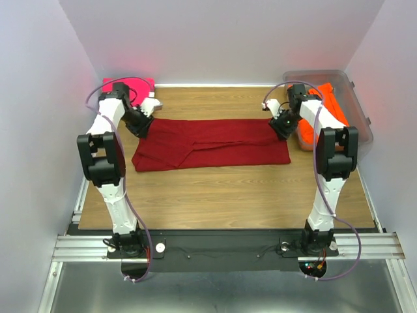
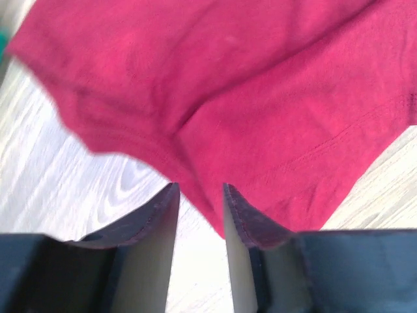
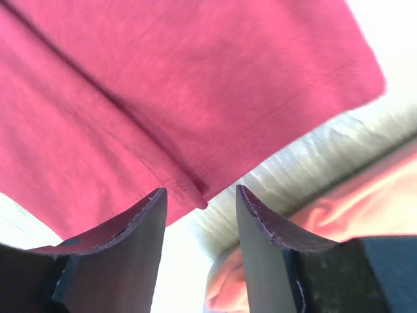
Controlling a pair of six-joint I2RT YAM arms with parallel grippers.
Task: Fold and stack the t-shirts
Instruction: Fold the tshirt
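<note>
Three t-shirts: one dark red t-shirt (image 1: pixel 212 142) spread flat mid-frame on the counter (image 1: pixel 221 189), one hot pink t-shirt (image 1: pixel 142 85) upper left, one orange t-shirt (image 1: pixel 332 98) in the single clear tub (image 1: pixel 357 98) upper right. The left jaws and right jaws stand released at the red one's two ends.

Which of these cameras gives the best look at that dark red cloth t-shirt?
The top external view: the dark red cloth t-shirt lies whole, spread across the wooden table. The left wrist view shows only one folded end, the right wrist view only a hemmed edge.
</note>
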